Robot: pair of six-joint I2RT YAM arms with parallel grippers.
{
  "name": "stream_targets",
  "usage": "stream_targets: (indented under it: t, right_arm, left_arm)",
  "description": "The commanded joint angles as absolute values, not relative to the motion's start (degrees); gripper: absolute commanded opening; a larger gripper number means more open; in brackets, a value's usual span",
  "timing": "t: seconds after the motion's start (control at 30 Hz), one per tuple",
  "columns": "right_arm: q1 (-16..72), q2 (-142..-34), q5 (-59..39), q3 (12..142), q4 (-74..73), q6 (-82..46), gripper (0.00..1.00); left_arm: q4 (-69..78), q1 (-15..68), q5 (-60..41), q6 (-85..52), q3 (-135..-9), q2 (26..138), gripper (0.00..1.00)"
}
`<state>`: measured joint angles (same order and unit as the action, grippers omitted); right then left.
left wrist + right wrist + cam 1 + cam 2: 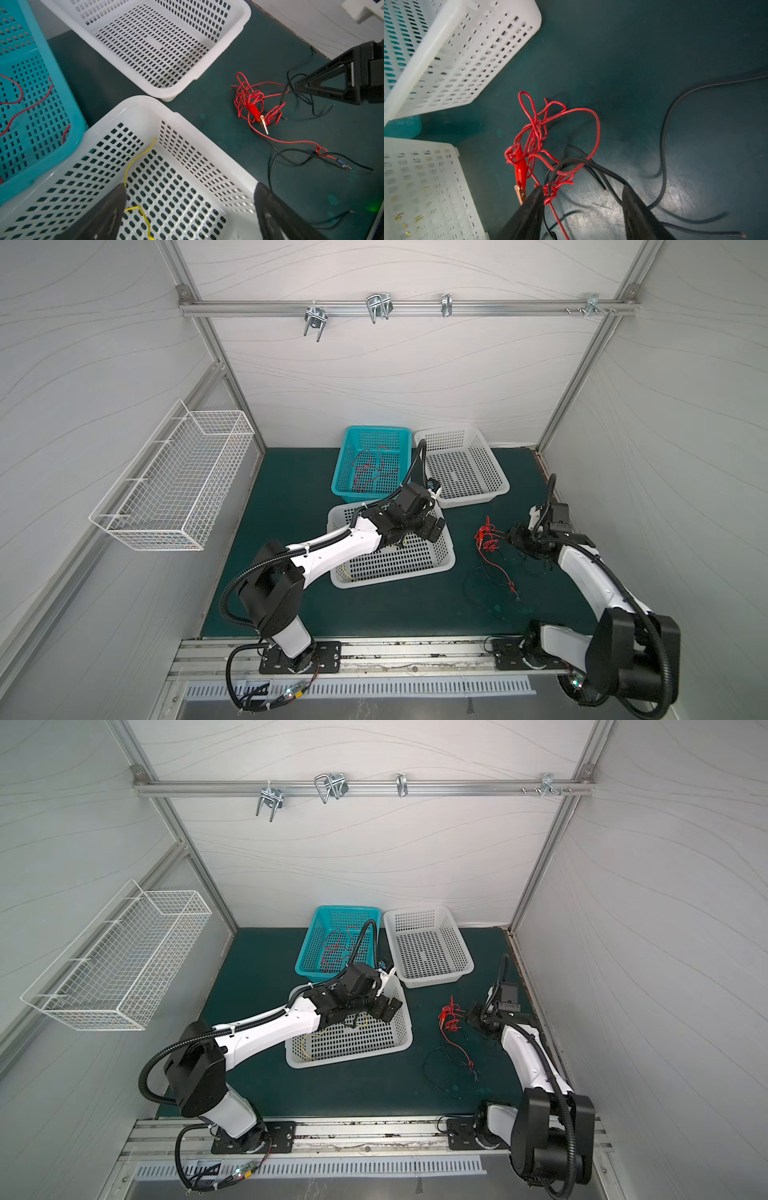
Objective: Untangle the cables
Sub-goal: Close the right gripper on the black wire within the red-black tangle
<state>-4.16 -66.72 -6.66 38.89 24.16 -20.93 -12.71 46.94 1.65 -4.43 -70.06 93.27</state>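
Red and black cables (542, 141) lie knotted on the table (374, 605) near its right edge. Your right tool (582, 188) straddles them, spread, with the red knot against one finger (527, 212). Your left tool (190, 186) hangs spread wide over a white basket (128, 104) that holds a yellow wire (133, 162).

Top views overhead, whole mat (291, 481); wrist views low, close, both showing red cables (251, 99).

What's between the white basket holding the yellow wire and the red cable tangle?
Only bare green mat; the left wrist view shows the basket and the red tangle apart.
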Motion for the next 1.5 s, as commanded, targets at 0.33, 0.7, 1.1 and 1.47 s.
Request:
stream_targets:
  t: [0.33, 0.7, 1.1, 1.47]
  right_arm:
    - [-4.4, -64.1, -3.0, 37.2, 21.1, -19.5, 0.58]
    - [0.3, -59.7, -2.6, 40.5, 24.8, -24.0, 0.56]
    - [1.4, -63.5, -6.3, 38.9, 22.5, -28.4, 0.50]
    - [1.4, -72.5, -6.3, 36.7, 9.5, -31.8, 0.42]
  left_arm:
    - [-9.8, 47.1, 0.4, -3.5, -73.1, 95.7, 0.96]
    - [-10.0, 47.2, 0.4, -4.1, -73.4, 96.0, 0.96]
    - [-10.4, 47.1, 0.0, -4.3, -74.5, 97.2, 0.96]
    - [-11.1, 47.1, 1.3, -4.0, -74.5, 97.2, 0.96]
